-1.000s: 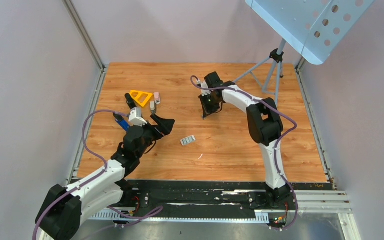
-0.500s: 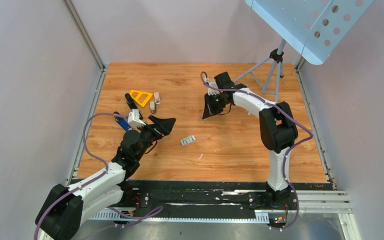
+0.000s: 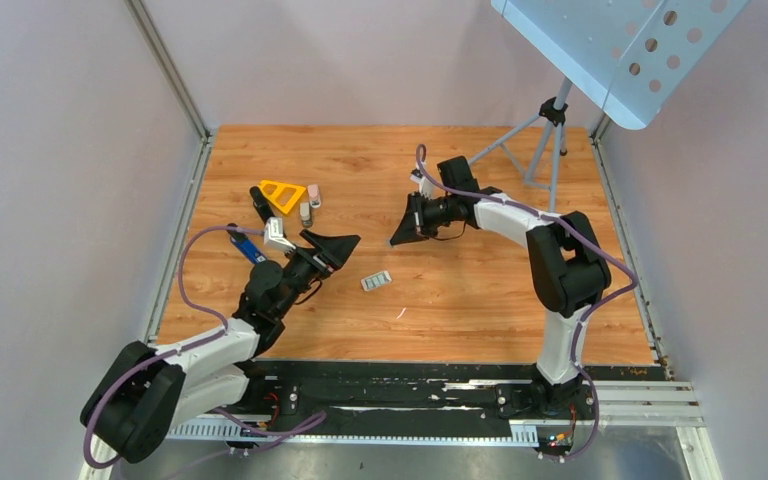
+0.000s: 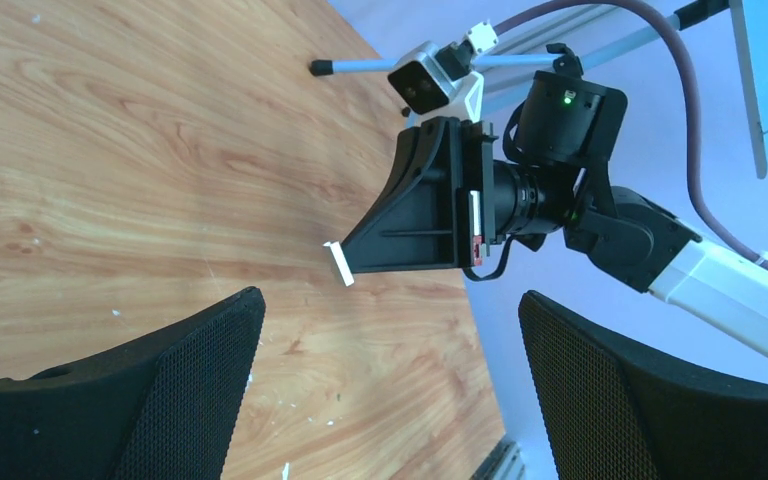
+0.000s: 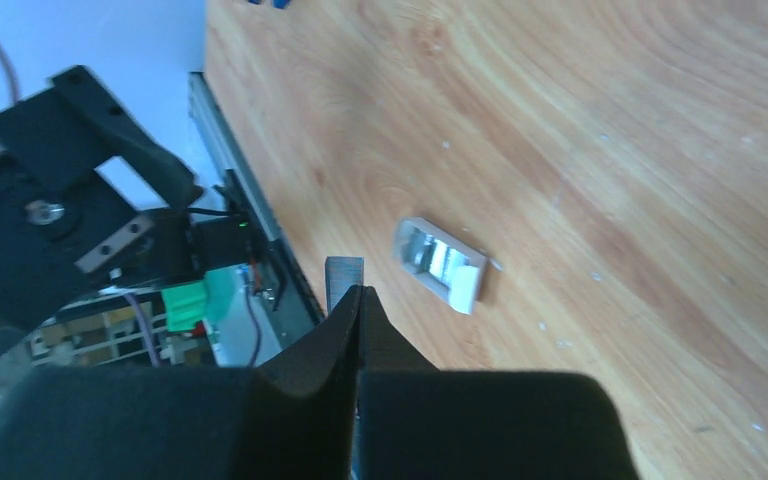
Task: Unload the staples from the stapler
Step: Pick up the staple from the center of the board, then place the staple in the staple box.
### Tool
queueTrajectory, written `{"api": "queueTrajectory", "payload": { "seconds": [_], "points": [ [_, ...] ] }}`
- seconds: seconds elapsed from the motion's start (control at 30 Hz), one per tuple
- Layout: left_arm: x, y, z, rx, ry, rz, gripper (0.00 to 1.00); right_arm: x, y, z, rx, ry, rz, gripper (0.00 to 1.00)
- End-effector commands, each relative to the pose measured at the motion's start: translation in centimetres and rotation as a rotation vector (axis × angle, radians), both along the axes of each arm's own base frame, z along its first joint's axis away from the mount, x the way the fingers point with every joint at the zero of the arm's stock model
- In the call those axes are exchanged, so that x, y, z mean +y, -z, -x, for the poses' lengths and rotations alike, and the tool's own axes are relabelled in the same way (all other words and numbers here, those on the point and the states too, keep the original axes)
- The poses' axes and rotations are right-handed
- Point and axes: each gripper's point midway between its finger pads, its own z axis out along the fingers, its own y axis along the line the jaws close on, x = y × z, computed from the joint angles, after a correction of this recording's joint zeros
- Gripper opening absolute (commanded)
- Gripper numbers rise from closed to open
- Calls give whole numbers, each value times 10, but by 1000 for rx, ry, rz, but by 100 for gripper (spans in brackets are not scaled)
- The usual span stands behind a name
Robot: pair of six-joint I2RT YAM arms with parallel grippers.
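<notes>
Nearest the near edge of the orange-brown wooden worktop [image 3: 480, 300], a thin white sliver [image 3: 401, 313] lies alone on the boards. Just beyond it, about midway between the left and right edges, a small pale-grey open tray with compartments [image 3: 376, 281] lies flat on the wood, apart from both arms. To its left, the left arm's black tool [image 3: 330, 247] is spread wide. Its mesh-faced fingers [image 4: 190, 370] stand well apart with nothing between them, and it faces the other arm. A blue stick-like tool [image 3: 243, 243] lies nearer the left edge. Farther in, right of the worktop's middle, the right arm's black tool [image 3: 396, 240] points back toward the left one. Its jaws are pressed together, pinching a short flat pale-grey strip [image 5: 345, 272] that sticks out past the tips; what that strip is cannot be told. In the far half near the left edge, the long slim black stapler [image 3: 259, 203] lies on the wood just beside a flat yellow triangular frame [image 3: 282, 193]. A tiny pink stapler [image 3: 313, 194] sits to the right of the frame. At the far right corner stands a grey metal tripod [image 3: 550, 130].
</notes>
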Motion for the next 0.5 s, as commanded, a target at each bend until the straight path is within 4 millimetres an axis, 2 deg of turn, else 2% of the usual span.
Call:
{"api": "queueTrajectory", "payload": {
  "seconds": [0.0,0.17,0.37,0.4,0.47],
  "points": [
    [-5,-10,1,-3,28,101,100,11,-38,4,28,-16,-151,0],
    [-8,-18,1,-38,49,205,98,17,-56,7,60,-21,-229,0],
    [-21,-21,1,-60,122,285,90,20,-61,10,46,-32,-244,0],
    [-22,-22,1,-65,129,299,91,20,-58,9,35,-32,-233,0],
    [-23,-22,1,-69,137,317,99,17,-51,10,9,-37,-194,0]
  ]
}}
